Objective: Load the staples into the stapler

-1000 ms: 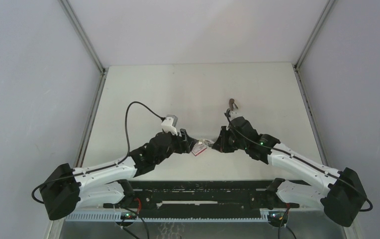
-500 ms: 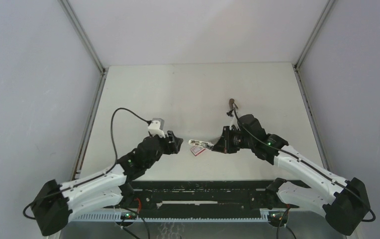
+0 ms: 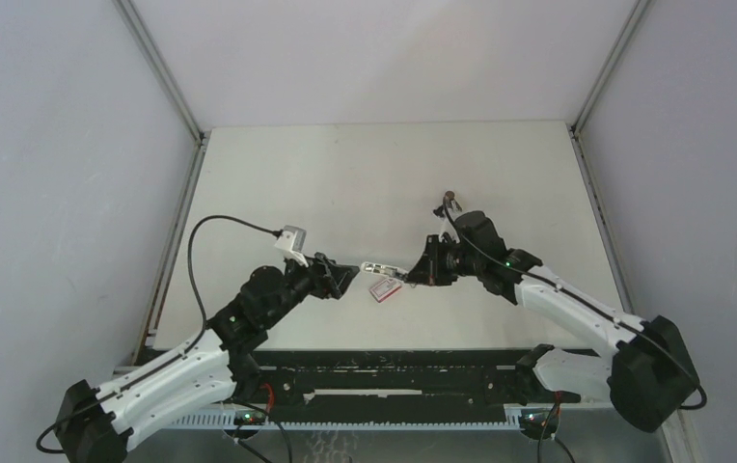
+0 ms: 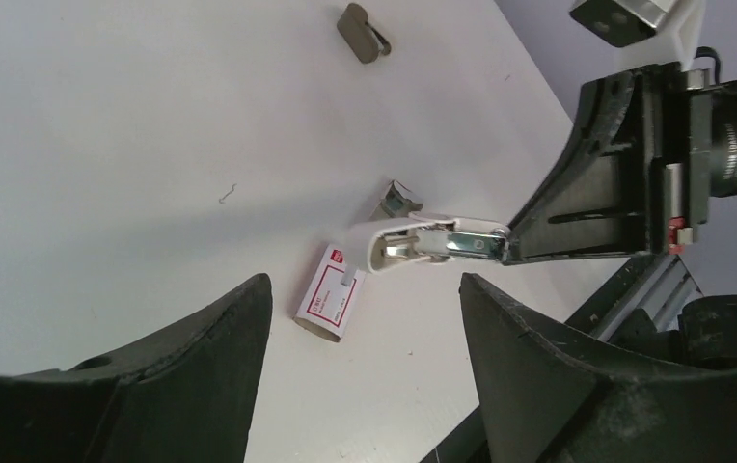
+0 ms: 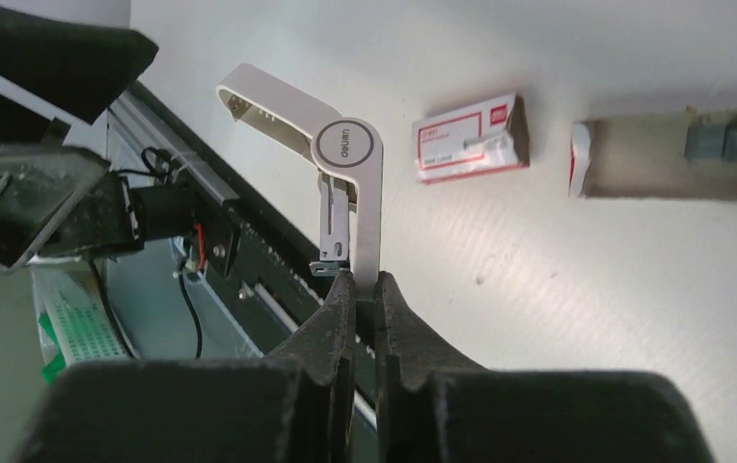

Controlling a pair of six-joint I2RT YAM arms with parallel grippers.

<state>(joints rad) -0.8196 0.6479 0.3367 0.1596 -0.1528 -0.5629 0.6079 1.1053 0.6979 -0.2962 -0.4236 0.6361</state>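
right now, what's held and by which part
Right gripper pinches the stapler by the end of one half, away from its hinge; left gripper holds nothing.

Stapler [image 5: 345, 147]: white, hinged open, grey metal rail showing, held off the bench [image 5: 586, 289], one end pinched in right gripper [image 5: 363, 279]. Staples [image 5: 722, 145]: silvery strips at one end of flat grey tray [image 5: 635, 166] on bench.

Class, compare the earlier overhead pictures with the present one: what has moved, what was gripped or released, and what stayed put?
The left gripper, up against the stapler a second ago, has drawn back leftward and stands open, empty. The right gripper stays shut on the stapler, barely shifted. The red-and-white box sleeve and the small dark object lie unmoved.
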